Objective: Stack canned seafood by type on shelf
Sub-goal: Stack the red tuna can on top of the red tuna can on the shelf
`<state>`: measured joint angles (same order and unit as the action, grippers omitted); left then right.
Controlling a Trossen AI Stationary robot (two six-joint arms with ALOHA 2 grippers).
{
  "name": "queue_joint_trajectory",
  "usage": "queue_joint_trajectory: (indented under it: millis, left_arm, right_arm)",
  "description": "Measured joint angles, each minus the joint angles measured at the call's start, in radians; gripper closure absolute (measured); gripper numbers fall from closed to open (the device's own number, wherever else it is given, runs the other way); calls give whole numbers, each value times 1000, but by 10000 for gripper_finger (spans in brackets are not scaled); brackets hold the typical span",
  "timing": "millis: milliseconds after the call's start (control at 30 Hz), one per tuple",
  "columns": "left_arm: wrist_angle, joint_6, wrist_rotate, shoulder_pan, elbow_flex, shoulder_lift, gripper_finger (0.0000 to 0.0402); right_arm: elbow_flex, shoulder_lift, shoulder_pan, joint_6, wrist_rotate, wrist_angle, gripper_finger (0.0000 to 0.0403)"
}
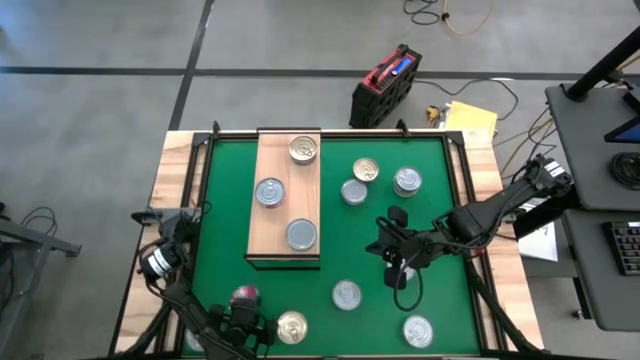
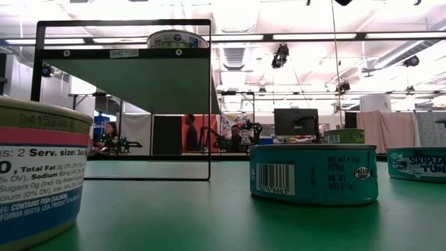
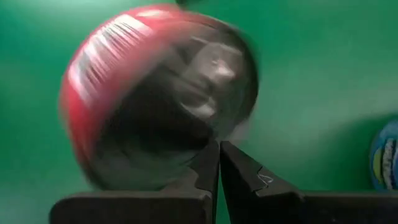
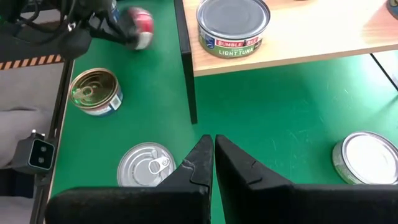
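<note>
The wooden shelf stands on the green mat and carries one gold-lidded can and two silver-lidded cans. Several more cans sit loose on the mat, among them a gold-lidded one near the front edge. A red-walled can is tipped on the mat at the near left and looks blurred. My left gripper is shut at its rim. My right gripper is shut with nothing between its fingers. It hovers over the mat right of the shelf. My left gripper has its shut fingertips at the lower rim of the red can's shiny end face. They slant down at it from the table's near side. The can is tilted, that face turned toward the wrist, its wall on the mat.
Loose cans stand right of the shelf and toward the front. The shelf has a black frame. Open mat lies between the two groups of cans.
</note>
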<state>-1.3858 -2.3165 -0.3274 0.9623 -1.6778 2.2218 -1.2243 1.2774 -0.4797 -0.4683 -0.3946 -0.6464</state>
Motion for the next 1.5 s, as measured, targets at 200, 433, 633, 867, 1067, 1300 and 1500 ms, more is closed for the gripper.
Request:
queue_joint_trajectory:
  millis: [200,433,633,867,1067,1300,1500]
  left_arm:
    - [-4,5,-22,1,-8,5,402]
    - [-3,7,-24,1,-8,18,402]
    - [-2,8,-26,1,-8,18,402]
    - [-2,8,-29,1,-9,18,402]
    - [-2,8,-29,1,-10,18,402]
    - [-4,32,-30,1,-42,16,402]
    - [-27,34,-67,2,-77,16,402]
  right_arm:
    - [0,0,0,0,0,1,394]
    - [0,0,0,0,0,1,394]
    - [0,0,0,0,0,1,394]
    - [0,0,0,0,0,1,394]
    - [0,0,0,0,0,1,394]
    - [0,0,0,0,0,1,394]
    - [0,0,0,4,0,1,394]
